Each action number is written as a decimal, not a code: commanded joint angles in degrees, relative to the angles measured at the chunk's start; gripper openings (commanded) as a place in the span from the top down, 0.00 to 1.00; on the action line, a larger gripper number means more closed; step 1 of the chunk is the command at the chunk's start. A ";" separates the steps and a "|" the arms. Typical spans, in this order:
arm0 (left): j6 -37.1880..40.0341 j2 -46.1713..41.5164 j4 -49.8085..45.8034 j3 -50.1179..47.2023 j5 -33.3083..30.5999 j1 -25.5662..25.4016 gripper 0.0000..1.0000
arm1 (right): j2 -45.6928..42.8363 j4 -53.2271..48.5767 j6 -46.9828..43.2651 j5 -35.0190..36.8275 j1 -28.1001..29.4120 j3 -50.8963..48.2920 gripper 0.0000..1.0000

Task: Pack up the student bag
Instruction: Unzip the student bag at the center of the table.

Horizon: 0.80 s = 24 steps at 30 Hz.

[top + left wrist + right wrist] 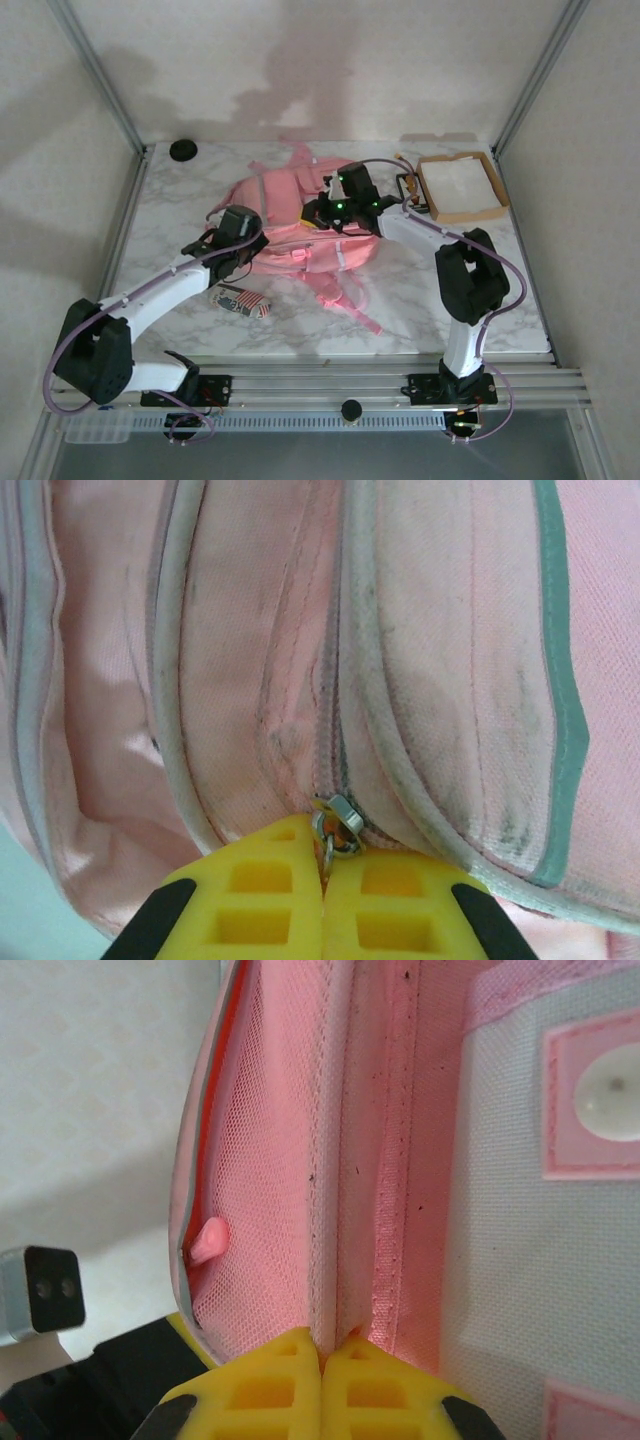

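1. The white marble-patterned surface (420, 300) carries the large soft pink fabric student bag (275, 195). The bag lies flat at the surface's middle, with its straps trailing toward the arms.
2. The bag's cloth is woven pink canvas with pale grey-blue piping, scuffed grey along the seams. Fine pink mesh shows inside.
3. The shallow brown cardboard box (465, 213) sits near the bag, to its right.
4. The right claw (322, 1355) is pinched closed on a folded pink seam at the bag's opening. It should act as a firm anchor that holds the cloth taut.
5. The left claw (325, 880) is pinched closed on the small metal zip pull (338, 830) at the bag's left side. The pull is best drawn straight along the zip track, slowly, so the thin ring does not slip from the yellow pads (270, 900).
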 commanded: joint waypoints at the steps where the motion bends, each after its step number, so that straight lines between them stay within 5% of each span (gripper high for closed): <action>1: 8.47 1.95 -3.40 1.36 -7.98 4.33 1.00 | -1.52 -7.89 -7.08 3.59 -4.56 5.39 1.00; 3: 10.17 2.35 -2.29 2.06 -8.55 2.87 1.00 | -2.80 -10.03 -11.02 8.02 -3.20 6.69 0.98; 7: 12.19 1.19 -1.32 1.81 -7.20 2.89 1.00 | -7.68 -11.53 -18.71 11.92 -2.97 3.48 0.65; 14: 16.54 -0.16 1.53 1.10 -4.49 2.97 1.00 | -10.88 -7.78 -47.52 2.20 1.75 -0.96 0.33; 24: 19.32 -3.53 6.25 -2.11 1.74 4.40 1.00 | -3.09 -1.78 -78.85 5.75 9.44 1.82 0.34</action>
